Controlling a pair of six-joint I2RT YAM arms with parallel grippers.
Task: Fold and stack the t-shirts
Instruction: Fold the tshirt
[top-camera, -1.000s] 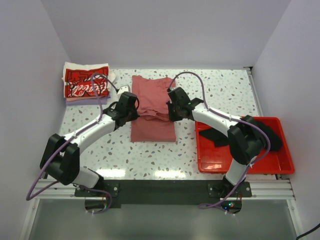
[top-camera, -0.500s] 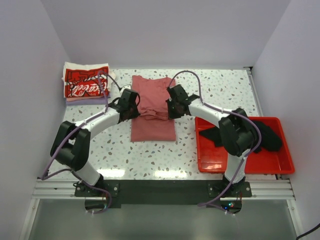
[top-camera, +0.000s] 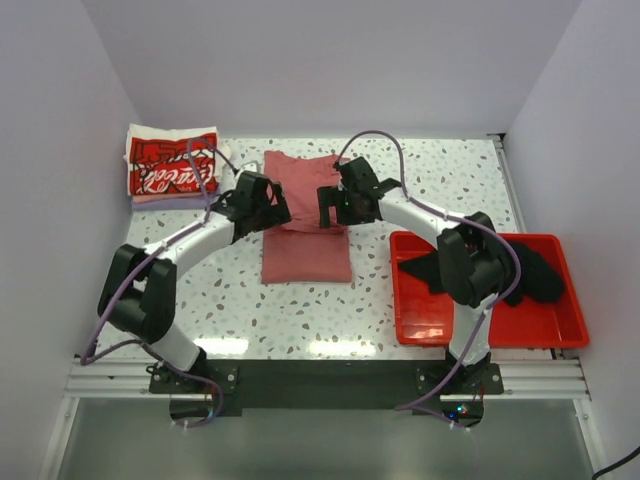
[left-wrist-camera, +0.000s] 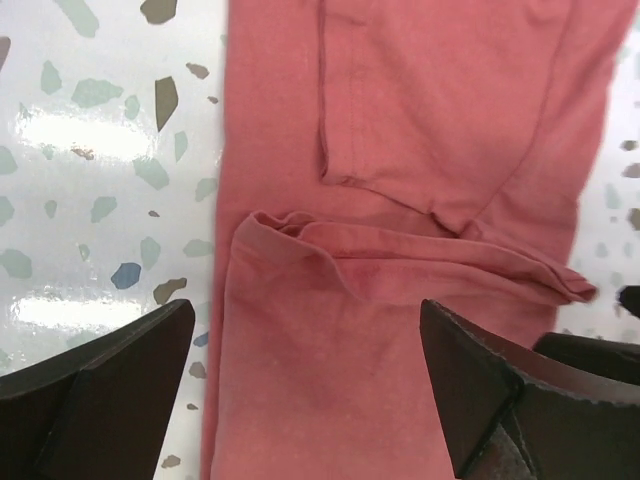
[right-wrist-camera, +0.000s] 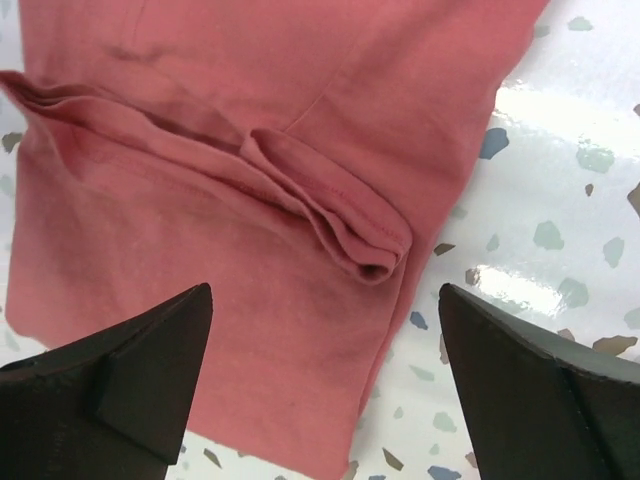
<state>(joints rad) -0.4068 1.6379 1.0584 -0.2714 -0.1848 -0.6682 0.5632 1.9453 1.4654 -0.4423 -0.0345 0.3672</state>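
Black t-shirt (top-camera: 548, 275) partly behind right arm (top-camera: 470, 268)

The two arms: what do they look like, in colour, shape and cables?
Both the left arm and the right arm have white rounded links with black joints. The left hand and the right hand are black, each with two dark wedge-shaped fingers. A thin purple cable runs in loops along each arm.

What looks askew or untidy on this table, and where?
The dusty-red cloth t-shirt in the middle of the speckled table has a rumpled ridge bunched across it, so its fold does not lie flat. A black cloth lies crumpled in the red plastic bin.
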